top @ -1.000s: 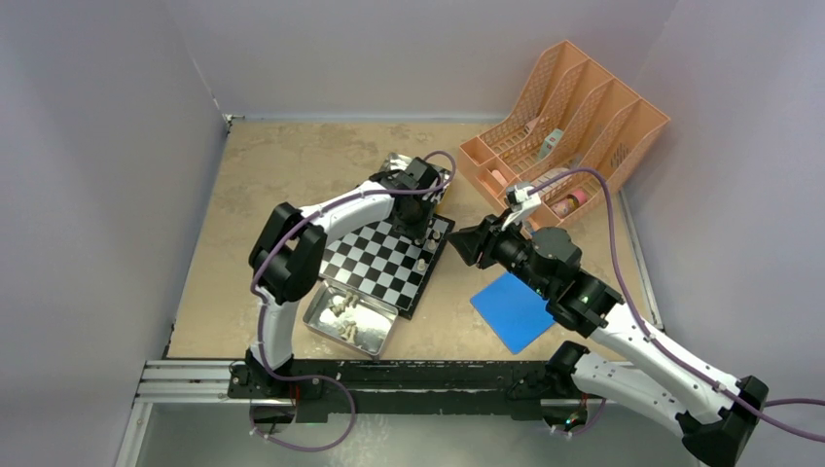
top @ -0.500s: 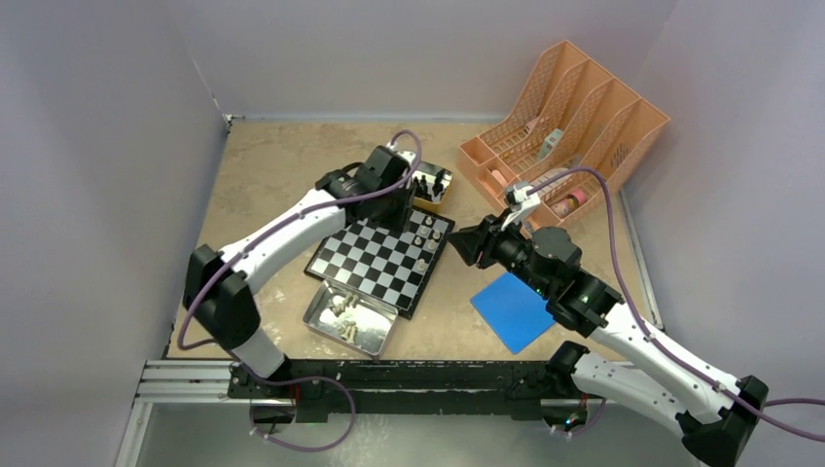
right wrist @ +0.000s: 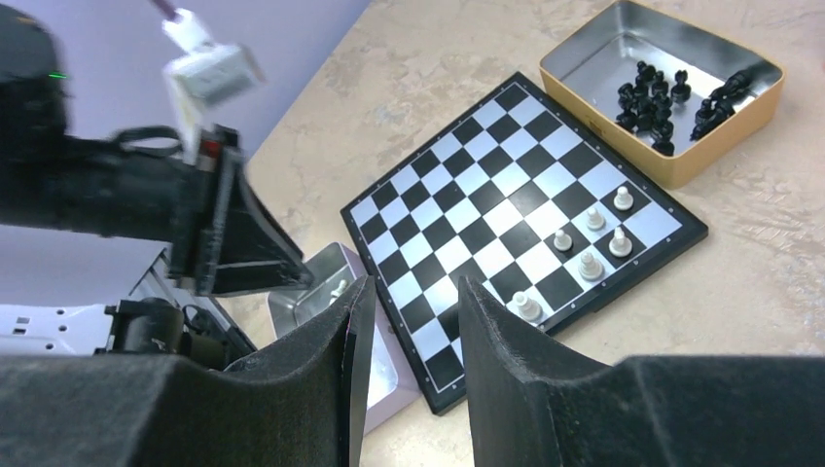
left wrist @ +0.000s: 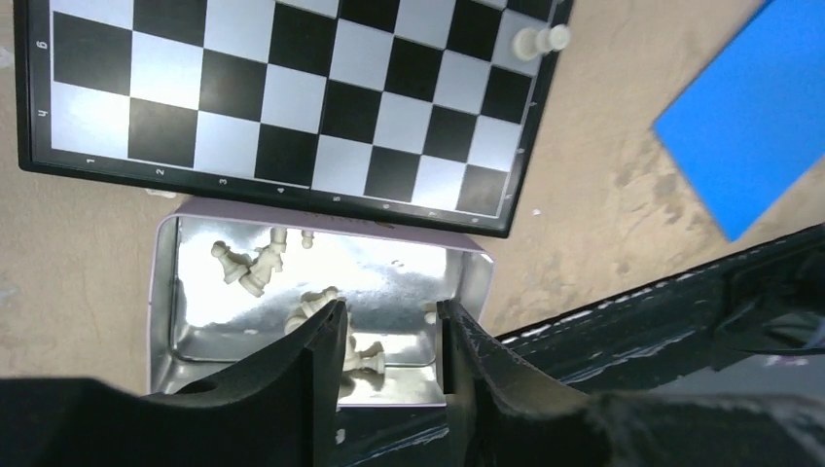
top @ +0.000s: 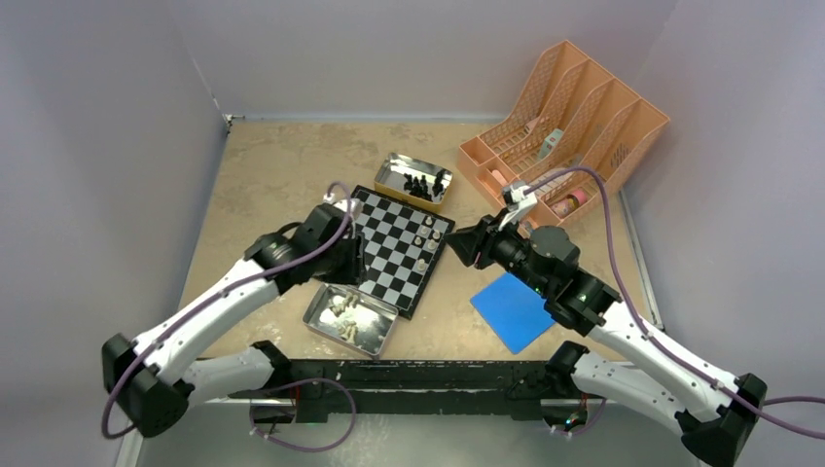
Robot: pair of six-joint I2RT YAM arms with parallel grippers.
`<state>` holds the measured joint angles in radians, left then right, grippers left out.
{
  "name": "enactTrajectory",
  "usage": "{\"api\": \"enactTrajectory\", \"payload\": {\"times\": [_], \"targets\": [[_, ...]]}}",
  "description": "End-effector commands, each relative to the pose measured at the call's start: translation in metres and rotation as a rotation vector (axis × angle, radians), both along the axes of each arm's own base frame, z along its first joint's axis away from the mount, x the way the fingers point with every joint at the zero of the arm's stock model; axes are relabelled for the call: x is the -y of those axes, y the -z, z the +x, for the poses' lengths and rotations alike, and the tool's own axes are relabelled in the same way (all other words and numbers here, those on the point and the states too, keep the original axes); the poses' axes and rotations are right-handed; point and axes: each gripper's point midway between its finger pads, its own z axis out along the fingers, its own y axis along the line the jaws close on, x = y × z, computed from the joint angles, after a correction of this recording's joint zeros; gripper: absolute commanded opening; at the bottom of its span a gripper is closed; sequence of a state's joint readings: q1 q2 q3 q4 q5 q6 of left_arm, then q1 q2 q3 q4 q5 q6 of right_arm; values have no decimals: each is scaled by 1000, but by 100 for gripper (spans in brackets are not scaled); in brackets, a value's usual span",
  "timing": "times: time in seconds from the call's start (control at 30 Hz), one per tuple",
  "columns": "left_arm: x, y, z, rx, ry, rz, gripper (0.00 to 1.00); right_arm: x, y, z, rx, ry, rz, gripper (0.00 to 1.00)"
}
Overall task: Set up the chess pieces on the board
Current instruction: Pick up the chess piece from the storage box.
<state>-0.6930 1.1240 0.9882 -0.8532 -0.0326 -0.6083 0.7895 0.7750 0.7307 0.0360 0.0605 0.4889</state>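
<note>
While the left tool (left wrist: 389, 336) hung over the silver tin (left wrist: 163, 292), its fingers (left wrist: 326, 360) stood spread apart with nothing between them. Loose cream-white chess pieces (left wrist: 255, 270) lay tumbled on the tin's shiny floor directly below that gap. The tin sat just beside the near edge of the board (right wrist: 467, 185), which lay flat on the tabletop (top: 272, 175).

Six white pieces (right wrist: 589, 265) stood upright on the board, gathered in the squares along the edge nearest the right arm; all other squares were bare. No black figure stood on the board: the black pieces (right wrist: 652, 97) were bunched inside a gold-sided tin (right wrist: 681, 161) just beyond the board's far edge.

The right tool (right wrist: 413, 321) hovered off the board's right side, aimed toward it, its fingers likewise parted and empty. From above, it sat close to the board's right edge without touching it.

A blue square (top: 513, 309) lay flat on the tabletop to the right of the board, partly under the right arm. An orange file rack (top: 574, 107) stood at the far right corner, well apart from the board.
</note>
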Motion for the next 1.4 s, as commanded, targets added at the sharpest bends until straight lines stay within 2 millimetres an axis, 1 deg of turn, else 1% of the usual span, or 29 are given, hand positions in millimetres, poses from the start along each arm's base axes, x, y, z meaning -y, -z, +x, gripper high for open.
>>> {"api": "enactTrajectory", "payload": {"times": [0.0, 0.13, 0.23, 0.33, 0.47, 0.6, 0.67, 0.8, 0.93, 1.03, 1.1, 1.2, 1.3, 1.37], "targets": [[5, -42, 5, 160, -49, -181, 41, -14, -8, 1, 13, -52, 36, 40], [6, -83, -3, 302, -19, -339, 47, -31, -9, -11, 18, -161, 91, 40], [5, -113, -12, 385, 11, -423, 53, -42, -7, -11, 15, -182, 88, 40], [2, -140, -20, 476, 52, -483, 57, -59, -1, -11, 8, -176, 58, 40], [-7, -168, -29, 567, 61, -537, 59, -95, 19, -21, -38, -182, -13, 40], [-15, -190, -40, 620, 70, -574, 60, -135, 39, -35, -45, -276, -72, 39], [-22, -197, -45, 634, 58, -576, 60, -150, 47, -40, -7, -350, -94, 40], [-36, -207, -53, 663, 33, -575, 60, -180, 67, -40, 48, -467, -150, 41], [-50, -214, -61, 699, -2, -588, 60, -205, 87, -32, 57, -499, -218, 39], [-65, -222, -68, 731, -45, -601, 60, -216, 106, -21, 24, -419, -304, 37], [-73, -230, -74, 759, -60, -622, 60, -222, 115, -23, 32, -397, -358, 37], [-81, -242, -83, 794, -65, -650, 59, -228, 126, -26, 102, -409, -452, 38], [-83, -250, -89, 820, -44, -662, 59, -236, 134, -23, 163, -437, -532, 37], [-84, -254, -91, 838, -30, -665, 59, -245, 139, -29, 220, -482, -584, 36]]}}
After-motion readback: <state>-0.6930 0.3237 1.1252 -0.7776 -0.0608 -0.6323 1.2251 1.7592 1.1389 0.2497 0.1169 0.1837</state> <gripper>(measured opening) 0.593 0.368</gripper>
